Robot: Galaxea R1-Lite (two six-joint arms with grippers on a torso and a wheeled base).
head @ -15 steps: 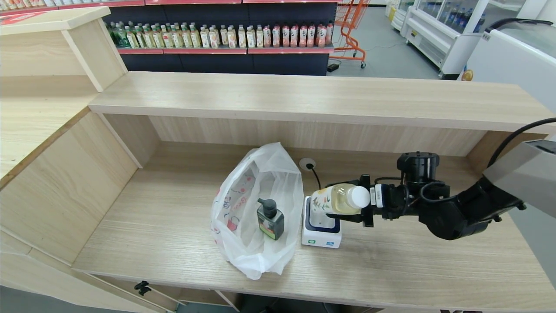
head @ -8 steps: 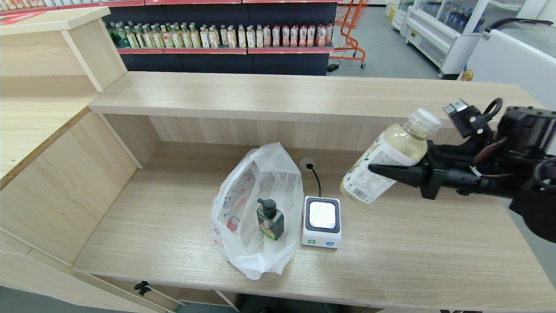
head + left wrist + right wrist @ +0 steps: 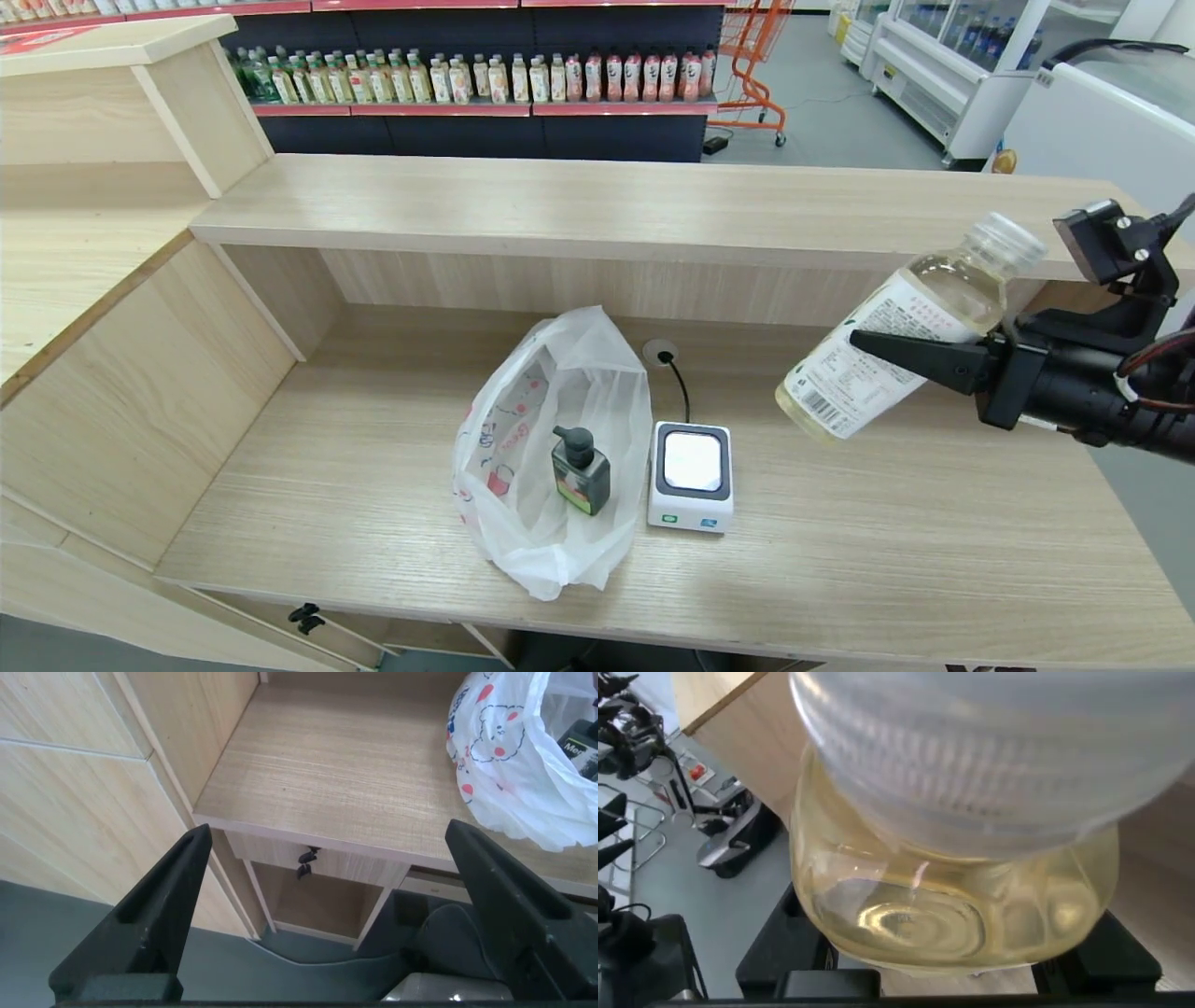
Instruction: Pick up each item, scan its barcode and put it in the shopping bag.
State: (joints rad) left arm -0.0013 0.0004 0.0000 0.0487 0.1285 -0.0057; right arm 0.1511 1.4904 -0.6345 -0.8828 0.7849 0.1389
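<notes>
- Your left gripper (image 3: pixel 329 833) hangs nearest you, higher than the counter top and out past its front edge, above the drawer; its jaws are spread wide with nothing between them.
- On the counter, the shopping bag (image 3: pixel 523 523) lies with its mouth open and slumped; a dark pump bottle (image 3: pixel 581 471) is already inside it.
- Just beside the bag on its right sits the scanner (image 3: pixel 692 476), window facing up, its cable (image 3: pixel 680 378) running back to a hole in the counter.
- Farther back and well to the right, your right gripper (image 3: pixel 879 343) is clenched around the drink bottle (image 3: pixel 840 385), which is up in the air and tilted, cap up and to the right, its barcode on the low end.
- What could go wrong: the grip sits on a round, smooth body (image 3: pixel 952 887), so a quick swing towards the bag could let the bottle twist or slide; the bag mouth is floppy and narrow, so a low approach may catch the rim and drag the bag, or knock the scanner beside it; dropping from height onto the pump bottle could tip it.
- Against the earlier frames: a second ago the bottle lay low over the scanner; it has since risen and swung away to the right, and now sits farther right than half a second ago; bag, pump bottle and scanner have not shifted.
</notes>
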